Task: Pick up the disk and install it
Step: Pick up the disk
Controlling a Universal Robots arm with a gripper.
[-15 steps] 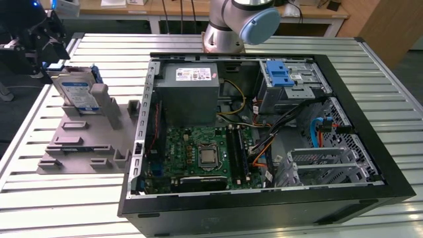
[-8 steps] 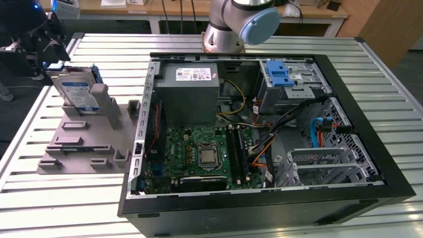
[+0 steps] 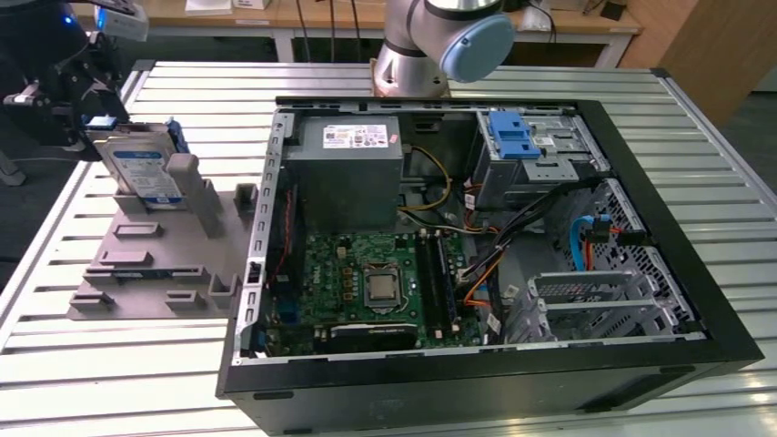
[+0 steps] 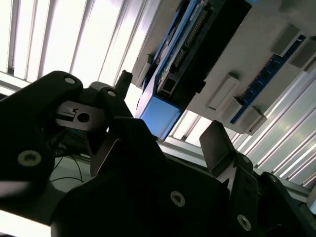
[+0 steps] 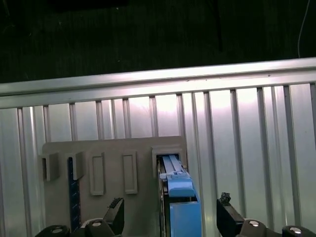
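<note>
Claw (image 5: 171,201) spread apart over the disk (image 5: 180,219), which sits in the grey fixture (image 5: 111,158).
In the first wrist view the fingers (image 5: 114,211) flank the disk's blue top, clear of it. The disk stands upright in a fixture slot on the counter (image 3: 109,373), at the exterior view's left of the open computer case (image 3: 486,382). The case holds a motherboard (image 3: 377,282), power supply (image 3: 346,173) and cables (image 3: 534,218).

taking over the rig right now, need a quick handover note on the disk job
The hand: open, with a finger on each side of the disk and a gap on both sides in the first wrist view.
The disk stands on edge in a slot of the grey fixture, at the exterior view's left of the open computer case.
Done: hand lined up over the disk.
Left: disk not gripped, not lifted, not in the case.
</note>
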